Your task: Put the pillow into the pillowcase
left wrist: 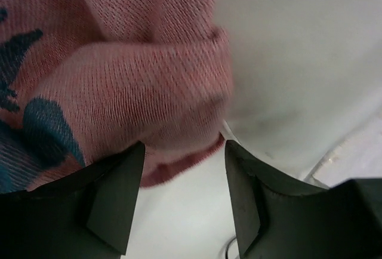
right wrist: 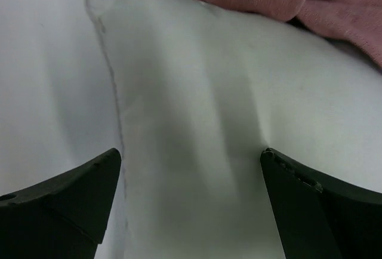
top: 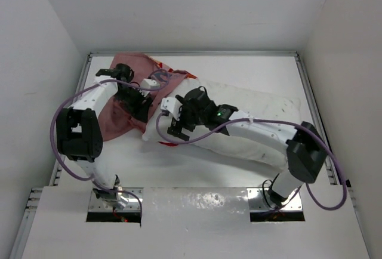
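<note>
The white pillow (top: 268,105) lies slanting across the table from the middle to the right. The pillowcase (top: 116,119) lies crumpled at the left, its faded pink inside showing, against the pillow's left end. My left gripper (top: 141,105) is open at the pillowcase's edge. In the left wrist view the pink hem (left wrist: 173,151) sits between the tips of my left gripper (left wrist: 184,147), not squeezed. My right gripper (top: 177,126) is wide open over the pillow's left end. In the right wrist view my right gripper (right wrist: 191,151) straddles the pillow (right wrist: 197,104), with the pillowcase (right wrist: 334,8) just beyond.
White walls enclose the table on the left, back and right. A metal rail (top: 310,104) runs along the right edge of the table. Purple cables (top: 59,122) loop beside both arms. A bare white table surface (top: 239,68) lies behind the pillow.
</note>
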### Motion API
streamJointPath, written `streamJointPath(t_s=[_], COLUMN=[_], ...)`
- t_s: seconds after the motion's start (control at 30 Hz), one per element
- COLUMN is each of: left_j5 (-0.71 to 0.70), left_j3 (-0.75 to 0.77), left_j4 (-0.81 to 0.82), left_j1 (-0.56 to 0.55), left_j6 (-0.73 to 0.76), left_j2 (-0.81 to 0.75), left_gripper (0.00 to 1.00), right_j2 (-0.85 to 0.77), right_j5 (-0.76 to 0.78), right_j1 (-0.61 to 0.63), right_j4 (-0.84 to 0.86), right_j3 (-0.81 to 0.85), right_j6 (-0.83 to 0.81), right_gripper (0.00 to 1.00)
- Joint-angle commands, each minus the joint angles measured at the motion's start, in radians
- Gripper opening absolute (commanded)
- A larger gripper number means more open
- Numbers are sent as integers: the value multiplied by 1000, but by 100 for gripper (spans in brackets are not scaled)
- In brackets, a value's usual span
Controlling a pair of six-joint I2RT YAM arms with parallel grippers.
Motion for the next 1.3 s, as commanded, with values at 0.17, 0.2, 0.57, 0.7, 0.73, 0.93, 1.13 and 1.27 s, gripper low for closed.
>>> streamJointPath(t_s=[0.17,0.2,0.57,0.7,0.73,0.93,1.13,1.27], left_j5=[-1,-3,2,57,96,273,85,69], left_j3=[-135,-129,-106,-86,-55,-23,-100,26], left_j4=[338,338,47,-63,-83,-197,-206,-193], left_j1=[-1,-1,2,-9,-11,-26,-250,-121], left_j6=[-159,-161,151,183,190,316,353,283], left_j2=[17,16,-378,-369,-360,-345,-355,-351], left_gripper=[8,0,0,0,0,0,53,71], right_j2=[228,239,554,602,613,619,610,526], right_j5=[326,364,559,668,674,709,599,527], right_j1=[8,2,-240,-259,-259,-220,-188,-154], right_j4=[207,208,162,213,207,254,293,447], right_j3=[-10,2,472,602,630,641,566,356], right_j6=[44,64,574,700,705,820,842,831], right_gripper=[50,1,0,0,0,0,0,0])
